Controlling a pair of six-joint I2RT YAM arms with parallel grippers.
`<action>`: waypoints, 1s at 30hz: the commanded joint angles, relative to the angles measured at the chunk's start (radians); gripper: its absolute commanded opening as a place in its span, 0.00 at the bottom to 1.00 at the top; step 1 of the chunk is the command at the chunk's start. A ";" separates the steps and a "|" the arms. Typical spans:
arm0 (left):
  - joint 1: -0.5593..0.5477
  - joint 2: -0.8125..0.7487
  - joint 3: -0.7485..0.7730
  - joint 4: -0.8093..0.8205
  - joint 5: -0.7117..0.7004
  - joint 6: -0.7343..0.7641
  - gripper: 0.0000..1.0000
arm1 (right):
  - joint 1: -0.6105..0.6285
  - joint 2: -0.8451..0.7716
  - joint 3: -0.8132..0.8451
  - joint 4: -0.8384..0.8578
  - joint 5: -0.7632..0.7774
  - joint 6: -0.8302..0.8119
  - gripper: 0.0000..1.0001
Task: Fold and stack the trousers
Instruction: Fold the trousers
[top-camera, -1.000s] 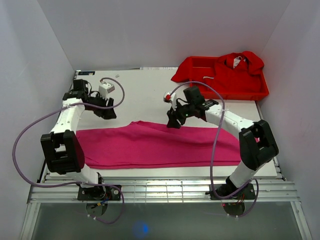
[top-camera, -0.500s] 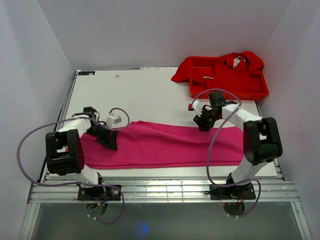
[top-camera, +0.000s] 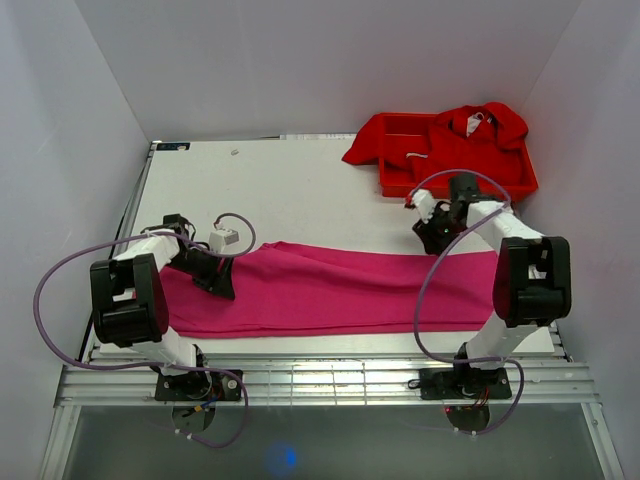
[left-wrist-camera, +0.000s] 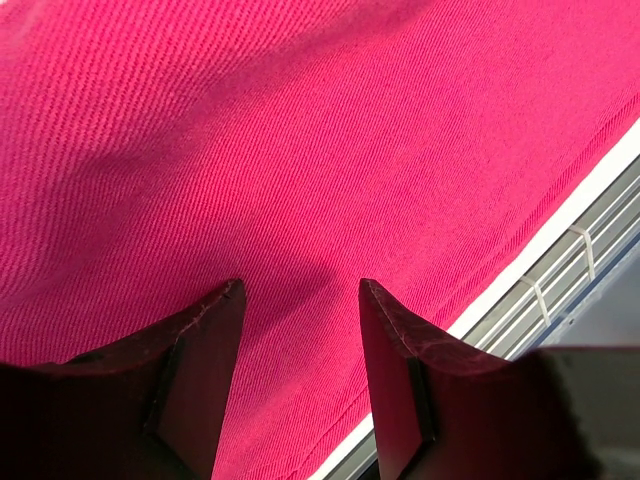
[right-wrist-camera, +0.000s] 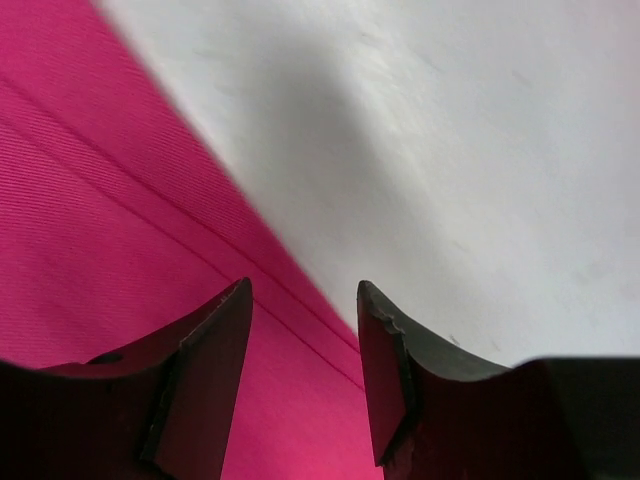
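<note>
Trousers (top-camera: 330, 290) being kept flat as long band across near half of bench (top-camera: 290, 185). Left gripper (left-wrist-camera: 300, 295) being held low over left end, jaws apart, nothing held. Right gripper (right-wrist-camera: 303, 295) being shifted rightward along far edge, jaws apart, empty. Two-end grasp apparently being set up for crosswise fold.

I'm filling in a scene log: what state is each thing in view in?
trousers: lying flat, stretched long across the table, not stacked.
left gripper: jaws open, empty, over the trousers' left end.
right gripper: jaws open, empty, over the trousers' far edge.
red tray: far right corner, holding clothes.
red garments: heaped in the tray, spilling over its left rim.
</note>
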 joint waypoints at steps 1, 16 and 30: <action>0.009 0.043 -0.019 0.100 -0.073 0.018 0.62 | -0.163 0.009 0.182 -0.135 -0.008 0.133 0.53; 0.009 0.052 -0.010 0.137 -0.073 -0.028 0.62 | -0.638 0.132 0.231 -0.184 -0.003 0.210 0.51; 0.009 0.037 -0.021 0.136 -0.079 -0.034 0.62 | -0.682 0.160 0.188 -0.159 -0.073 0.201 0.48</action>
